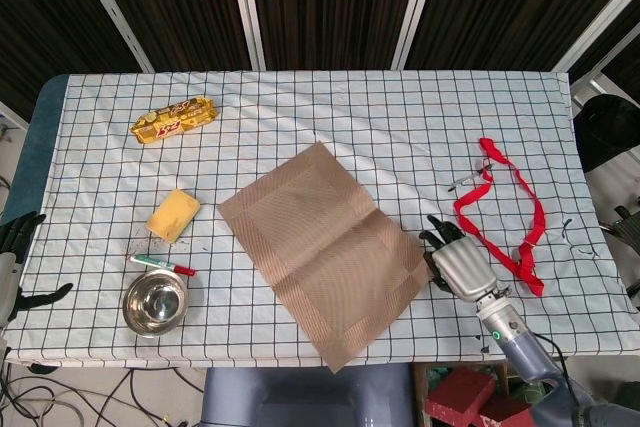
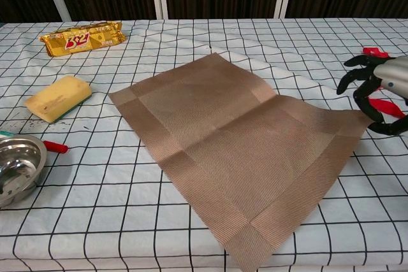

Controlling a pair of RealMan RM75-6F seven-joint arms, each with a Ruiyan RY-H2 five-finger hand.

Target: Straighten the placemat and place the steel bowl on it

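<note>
The brown placemat [image 1: 325, 250] lies skewed in the middle of the table. The right hand [image 1: 460, 265] pinches its right corner. The steel bowl [image 1: 155, 301] sits near left; the left hand [image 1: 14, 257] hangs off the table with fingers apart.

Table [image 1: 400, 107] under a white black-grid cloth [image 1: 300, 107]. On it: brown placemat [image 1: 325, 247] lying skewed, near corner past the front edge – steel bowl [image 1: 155, 303] front left, red-capped marker [image 1: 162, 265] and yellow sponge [image 1: 173, 214] just behind it, gold snack pack [image 1: 175, 118] further back, red strap [image 1: 510, 212] and a small pen [image 1: 465, 182] at right.
</note>
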